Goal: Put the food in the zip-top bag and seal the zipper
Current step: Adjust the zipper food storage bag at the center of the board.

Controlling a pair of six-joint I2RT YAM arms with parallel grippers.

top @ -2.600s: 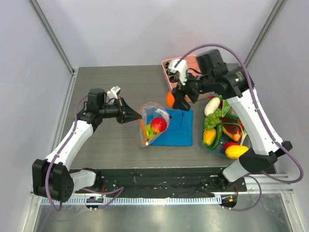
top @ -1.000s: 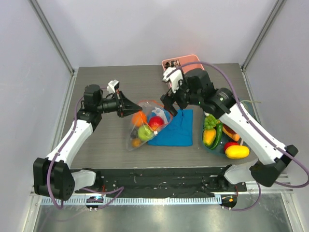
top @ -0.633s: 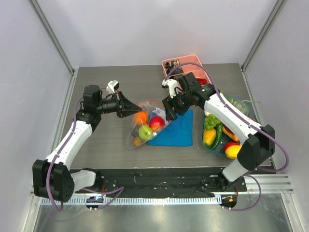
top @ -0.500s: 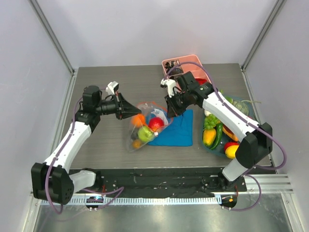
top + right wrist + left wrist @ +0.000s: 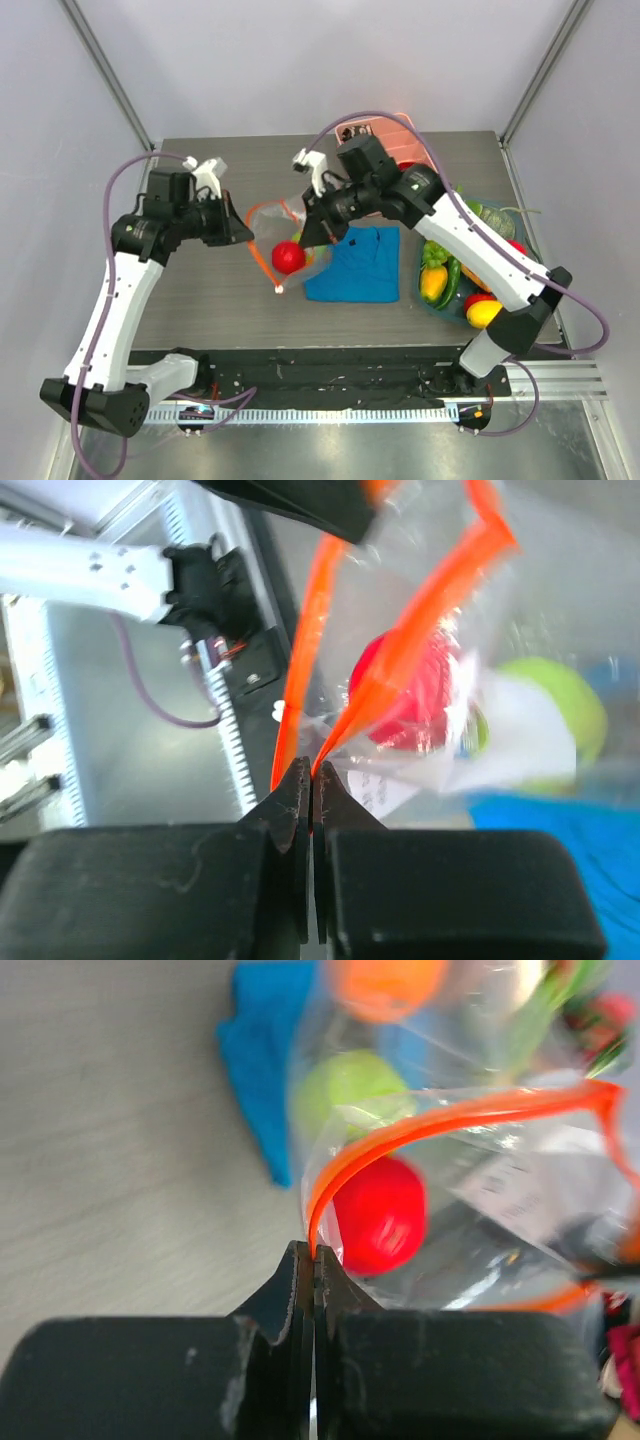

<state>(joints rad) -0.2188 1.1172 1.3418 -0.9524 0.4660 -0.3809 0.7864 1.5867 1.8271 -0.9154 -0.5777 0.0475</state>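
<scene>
The clear zip-top bag (image 5: 276,226) hangs above the table between both grippers. My left gripper (image 5: 242,234) is shut on its orange-red zipper (image 5: 400,1125) at one side of the mouth. My right gripper (image 5: 308,237) is shut on the zipper (image 5: 305,650) at the other side, and the mouth gapes between them. Food lies inside: a red piece (image 5: 288,257), a green apple (image 5: 350,1090) and an orange (image 5: 388,978). More food, such as a yellow piece (image 5: 484,313), lies in the dish at the right. The zipper's white tip (image 5: 279,291) dangles low.
A folded blue cloth (image 5: 358,265) lies just right of the bag. The pink divided tray (image 5: 395,123) stands at the back behind the right arm. A dish (image 5: 432,301) of toy fruits and vegetables sits at the right edge.
The right gripper has shut on the bag's zipper rim. Both arms have shifted left, and the food has dropped lower inside the bag.
</scene>
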